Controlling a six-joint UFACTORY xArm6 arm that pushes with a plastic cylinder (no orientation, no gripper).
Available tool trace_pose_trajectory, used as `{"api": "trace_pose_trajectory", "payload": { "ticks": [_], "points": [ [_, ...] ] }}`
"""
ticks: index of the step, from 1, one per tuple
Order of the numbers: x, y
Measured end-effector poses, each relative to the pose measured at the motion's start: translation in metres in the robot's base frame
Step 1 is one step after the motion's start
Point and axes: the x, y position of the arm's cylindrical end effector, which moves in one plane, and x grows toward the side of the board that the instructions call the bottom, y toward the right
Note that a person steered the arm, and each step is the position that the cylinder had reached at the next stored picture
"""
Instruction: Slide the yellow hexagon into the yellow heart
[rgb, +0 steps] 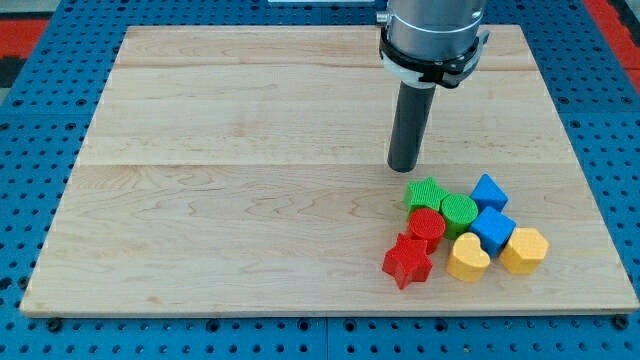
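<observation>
I have no jaws, so I cannot grab or let go of anything. I only have a dark rod that points down at the wooden board (200, 200).

On the view's left the board is plain wood. My tip (403, 168) comes next, right of the middle. It sits just above the pile of blocks and touches none of them.

The pile is near the view's bottom right. First comes the red star (407, 261). The red round block (427, 226) is just above it. The green block (424, 193) is closest to my tip. The green round block (459, 211) is beside it.

Then comes the yellow heart (467, 259). Two blue blocks sit up and right of it, one (492, 229) low and one (489, 191) high. Last is the yellow hexagon (525, 249), just beside the heart on its right. I cannot tell if they touch.
</observation>
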Motion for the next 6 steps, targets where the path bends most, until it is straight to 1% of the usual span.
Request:
{"api": "trace_pose_trajectory", "payload": {
  "ticks": [1,2,3,4,5,6],
  "points": [
    [-0.001,0.011],
    [-0.019,0.014],
    [-0.053,0.084],
    [-0.01,0.193],
    [0.08,0.222],
    [0.113,0.185]
  ]
}}
